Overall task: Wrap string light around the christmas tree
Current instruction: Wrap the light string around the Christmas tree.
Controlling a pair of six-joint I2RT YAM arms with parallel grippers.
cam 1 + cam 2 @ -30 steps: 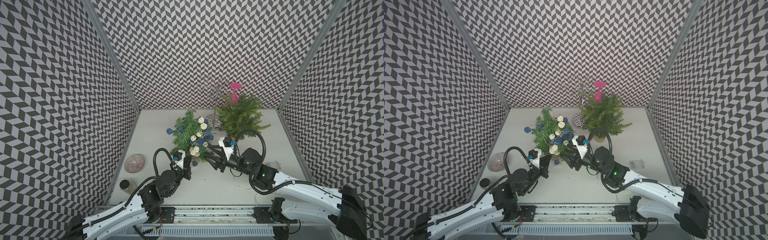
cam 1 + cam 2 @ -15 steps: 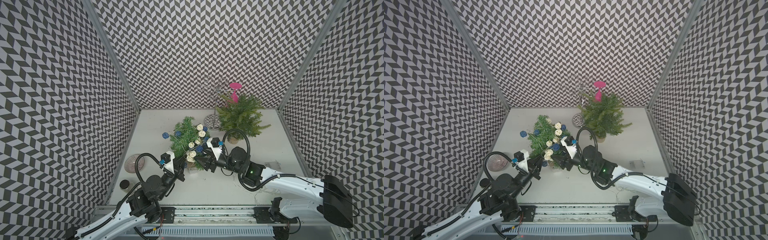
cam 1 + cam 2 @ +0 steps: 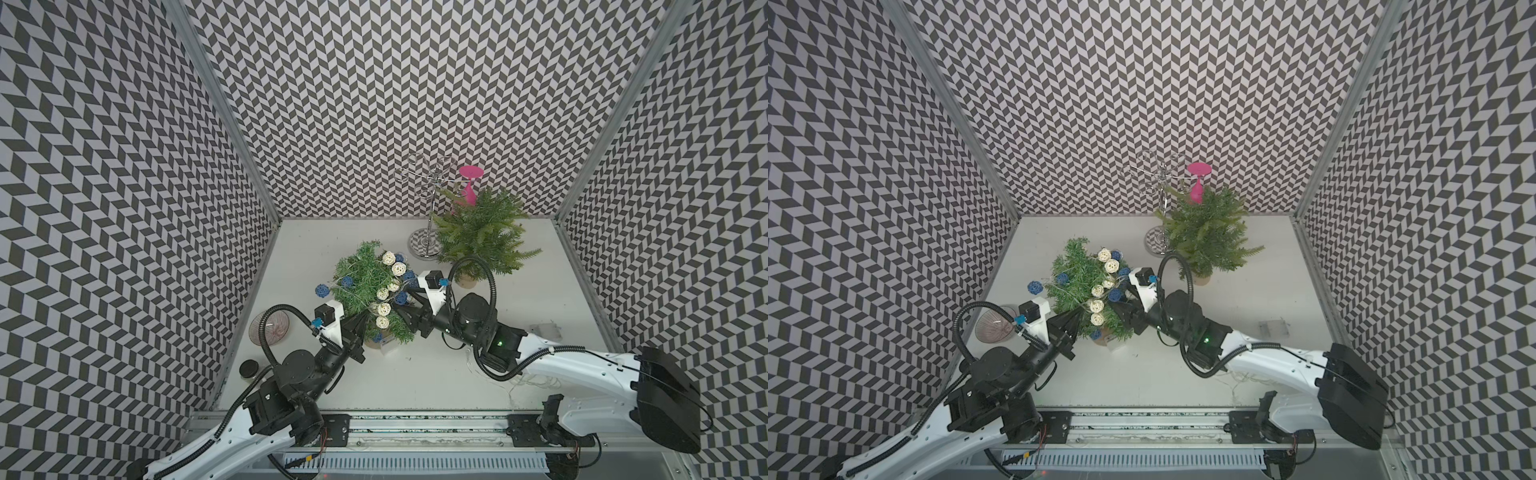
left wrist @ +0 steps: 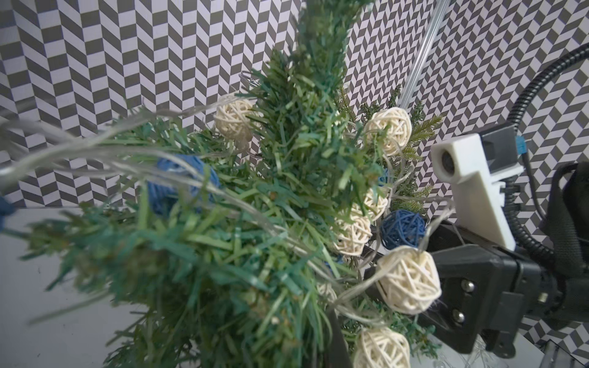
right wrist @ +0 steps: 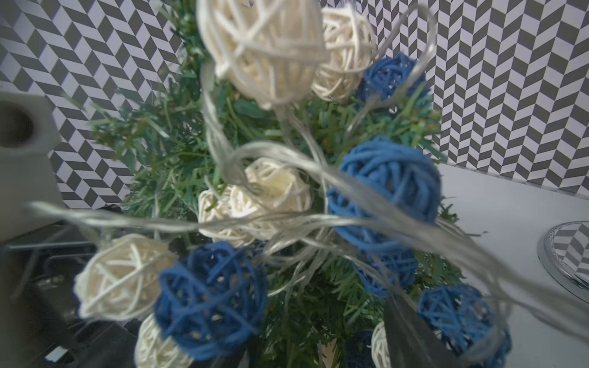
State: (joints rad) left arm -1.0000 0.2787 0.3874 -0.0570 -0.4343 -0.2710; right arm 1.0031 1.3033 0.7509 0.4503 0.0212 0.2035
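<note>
— The string light [image 3: 384, 309] balls are looking like matt woven rattan, cord glossy plastic.
— The stand [image 3: 417, 251] at two o'clock from the christmas tree [image 3: 361, 282] is gleaming like polished metal.

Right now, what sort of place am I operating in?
Probably a lab test cell, not a home: chevron-patterned walls enclose a white tabletop on three sides, and a metal rail runs along its front edge.

Soft, even light is filling both top views, casting only faint shadows on the pale worktop [image 3: 415, 374], and the patterned walls [image 3: 374, 104] are bowing outward toward the frame edges. In the wrist views the nearest balls of the string light [image 5: 261, 47] are blurring out of focus, while christmas tree [image 4: 302, 143] needles farther in are showing fairly sharp.
</note>
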